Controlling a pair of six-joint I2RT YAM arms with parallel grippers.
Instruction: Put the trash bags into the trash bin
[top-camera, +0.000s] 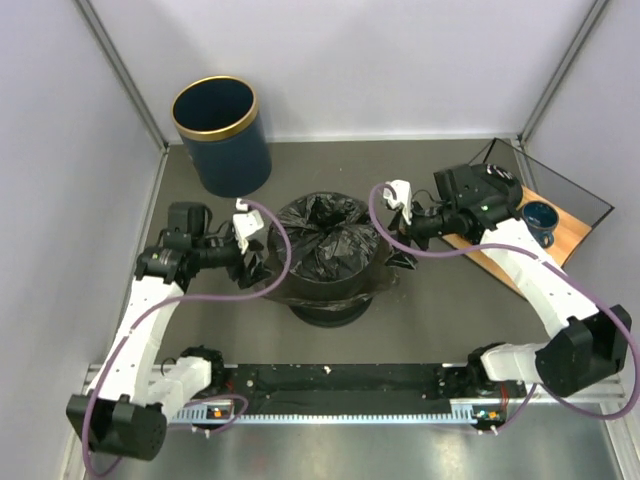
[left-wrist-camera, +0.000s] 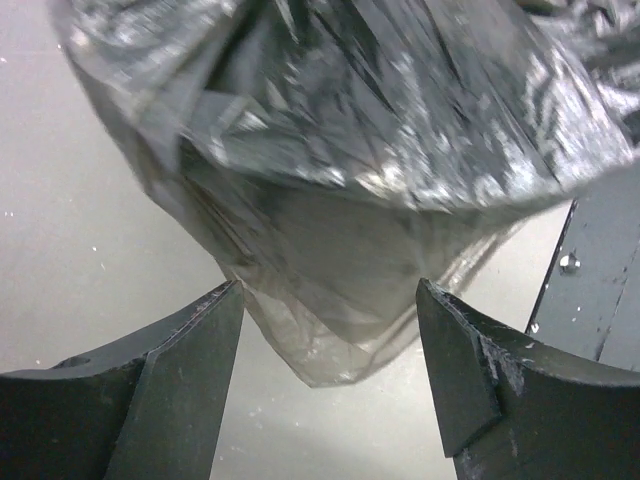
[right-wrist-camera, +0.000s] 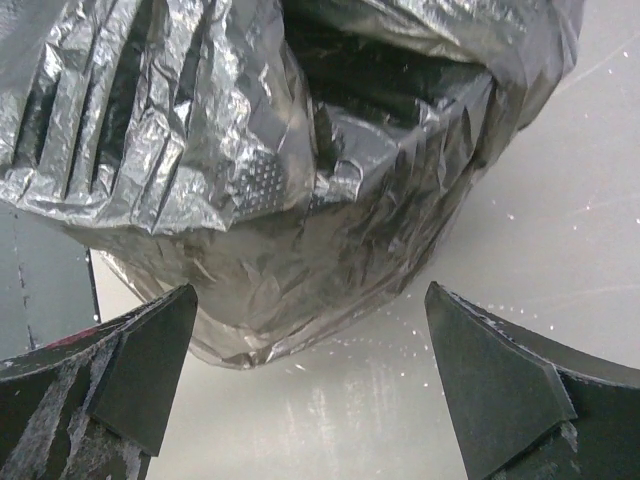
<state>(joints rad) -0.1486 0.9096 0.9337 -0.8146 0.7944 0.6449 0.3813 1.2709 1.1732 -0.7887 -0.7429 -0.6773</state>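
1. At the back left stands the navy trash bin (top-camera: 235, 160) with its gold rim, upright and well apart from the action; I see no liner in it from the top view.
2. The left gripper (top-camera: 252, 262) sits just beside the left flank of the bagged container; in its wrist view the left gripper (left-wrist-camera: 330, 300) has its jaws apart, and a hanging fold of film droops between the fingers (left-wrist-camera: 190, 370) without being pinched; nothing is held.
3. In the middle, the black trash bag (top-camera: 325, 240) is spread over a round container on a black base (top-camera: 325, 312); its mouth gapes upward, the film sags into the hollow and the hem hangs crumpled down the outside; the container's own wall is hidden, so I cannot tell its colour.
4. The right gripper (top-camera: 398, 240) is just beside the right flank; its wrist view shows the right gripper (right-wrist-camera: 310, 300) spread wide, the crinkled bag (right-wrist-camera: 300, 180) bulging above the gap and clamped by neither finger.
5. Far right, a wooden board (top-camera: 565, 240) carries a small blue mug (top-camera: 540, 218); neither is involved.
6. Progress, as a judgement: the bag looks seated in and around the central container, so lining appears largely done; what may remain is smoothing the loose hem and drawing both arms clear; the navy bin has not yet received a bag.
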